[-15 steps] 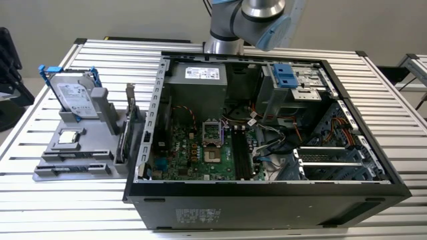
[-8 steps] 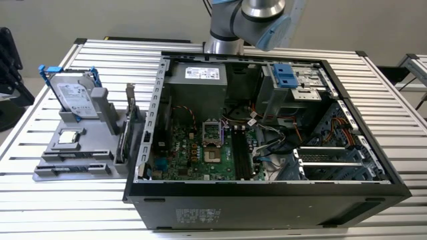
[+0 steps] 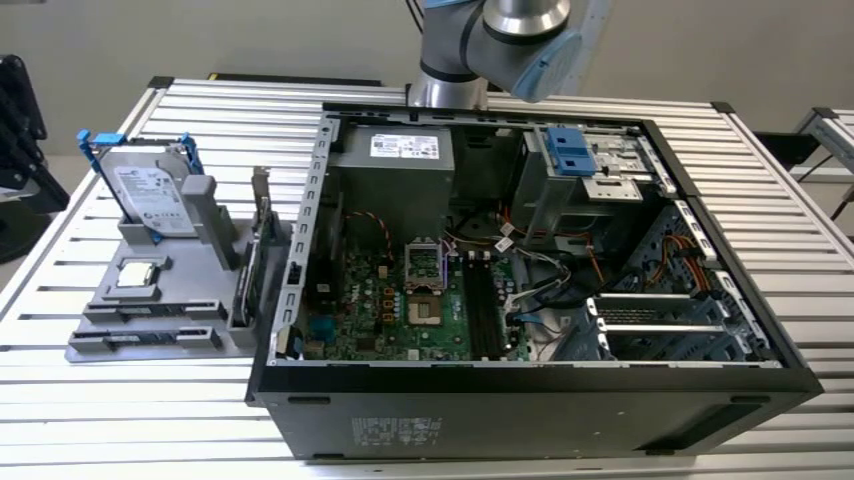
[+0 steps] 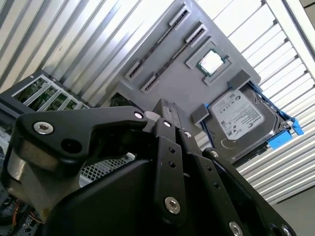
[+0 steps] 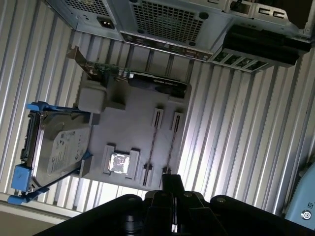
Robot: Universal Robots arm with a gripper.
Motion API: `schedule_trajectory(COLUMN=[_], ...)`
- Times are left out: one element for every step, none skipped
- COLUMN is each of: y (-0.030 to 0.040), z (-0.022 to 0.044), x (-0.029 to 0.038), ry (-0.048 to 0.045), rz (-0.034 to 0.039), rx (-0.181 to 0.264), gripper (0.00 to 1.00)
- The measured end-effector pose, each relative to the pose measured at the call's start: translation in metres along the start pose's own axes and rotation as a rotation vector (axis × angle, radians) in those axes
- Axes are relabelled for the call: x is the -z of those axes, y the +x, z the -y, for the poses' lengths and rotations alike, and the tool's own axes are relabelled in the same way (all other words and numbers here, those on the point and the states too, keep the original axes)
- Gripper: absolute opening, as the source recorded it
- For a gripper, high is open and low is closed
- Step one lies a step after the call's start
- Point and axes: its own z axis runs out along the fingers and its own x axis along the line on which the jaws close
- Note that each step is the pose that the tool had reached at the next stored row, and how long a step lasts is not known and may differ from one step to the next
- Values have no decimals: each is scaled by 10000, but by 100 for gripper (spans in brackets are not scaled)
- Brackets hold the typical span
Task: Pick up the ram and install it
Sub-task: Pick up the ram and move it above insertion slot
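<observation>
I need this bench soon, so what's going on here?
A robot arm is raised near an open computer case on a slatted table. Its gripper, shut and empty, faces the grey tray beside the case, where the ram sits edge-on in a slot, not yet picked up.

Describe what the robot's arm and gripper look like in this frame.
The arm is made of silvery-grey tubular segments, with a light blue cap on one joint. The gripper is matte black, built of angular hinged link bars dotted with round silver screw heads. It sits on a rounded, dull grey metal base.
</observation>
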Motion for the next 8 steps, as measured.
schedule_trajectory(y=[0,0,0,0,0,0,0,0], z=[0,0,0,0,0,0,0,0], x=[0,0,0,0,0,0,0,1], ry=[0,-1,-1,-1,-1,-1,-1,-1], rz=[2,3,5,7,10,12,15,19], rx=[-38,-75,-115,-150,-193,-245,-303,-377], gripper=[0,0,0,0,0,0,0,0])
